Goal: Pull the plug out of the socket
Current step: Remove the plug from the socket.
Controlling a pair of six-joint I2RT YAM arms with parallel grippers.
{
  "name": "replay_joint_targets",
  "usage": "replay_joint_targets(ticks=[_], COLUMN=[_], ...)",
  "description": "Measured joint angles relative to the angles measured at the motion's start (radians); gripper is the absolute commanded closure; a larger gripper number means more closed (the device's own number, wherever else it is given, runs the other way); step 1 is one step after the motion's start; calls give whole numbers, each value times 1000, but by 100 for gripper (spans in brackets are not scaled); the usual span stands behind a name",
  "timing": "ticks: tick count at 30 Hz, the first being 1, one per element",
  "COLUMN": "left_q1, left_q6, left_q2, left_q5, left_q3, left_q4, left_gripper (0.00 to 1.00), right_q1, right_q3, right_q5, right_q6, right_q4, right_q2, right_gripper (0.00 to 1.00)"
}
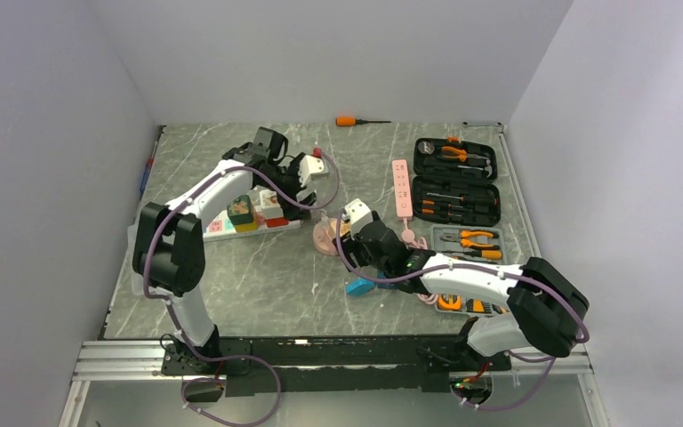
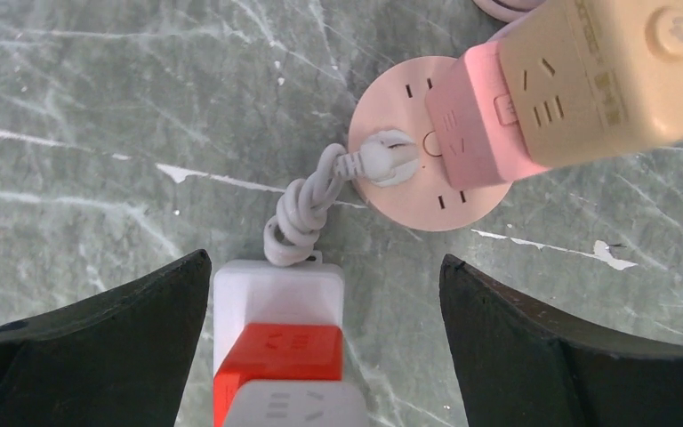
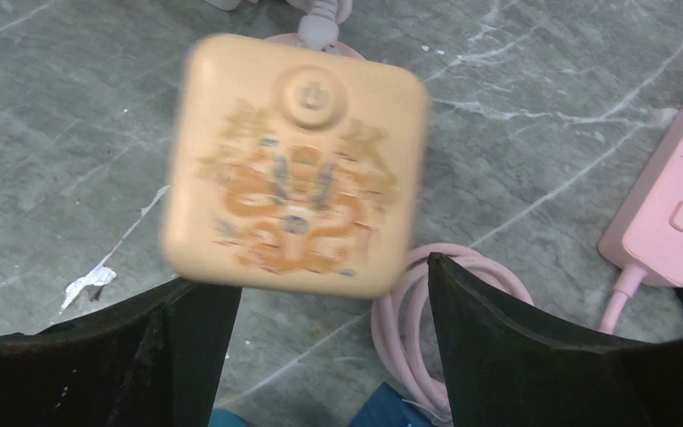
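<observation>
A round pink socket (image 2: 409,209) lies on the marble table (image 2: 98,107). A white plug (image 2: 387,158) sits in it, and its twisted white cord runs to the end of a white power strip (image 2: 276,289) with a red and a white cube (image 2: 276,360) on top. A pink cube (image 2: 473,120) under a cream cube (image 3: 298,165) also stands on the socket. My left gripper (image 2: 325,267) is open with the white and red cubes between its fingers, nearer the left one. My right gripper (image 3: 325,276) is open, and ahead of its fingertips is the cream cube, which looks blurred. In the top view the socket (image 1: 325,238) lies mid-table.
An open black tool case (image 1: 455,178) and a tray of pliers (image 1: 467,240) are at the right. A pink power strip (image 1: 401,187) and its coiled cable (image 3: 409,329) lie beside them. The white power strip with coloured blocks (image 1: 249,213) on it is at the left, an orange screwdriver (image 1: 347,120) at the back, and a blue object (image 1: 360,286) near the front.
</observation>
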Motion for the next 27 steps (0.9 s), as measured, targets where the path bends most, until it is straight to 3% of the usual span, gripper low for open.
replay_joint_targets(ticks=[5, 16, 24, 27], left_q1=[-42, -79, -107, -121], left_q6=[107, 266, 335, 353], left_q2=[64, 301, 358, 362], left_q5=[-6, -31, -45, -44], left_q3=[13, 278, 313, 301], left_q4=[-21, -196, -262, -282], left_gripper=[1, 7, 20, 36], right_q1=[-1, -2, -2, -2], right_q3=[-21, -51, -74, -75], right_q5=[32, 40, 39, 39], right_q6=[2, 66, 157, 184], right_q4=[-2, -17, -68, -84], right_q2=[-28, -173, -376, -417], right_gripper=[23, 25, 26, 27])
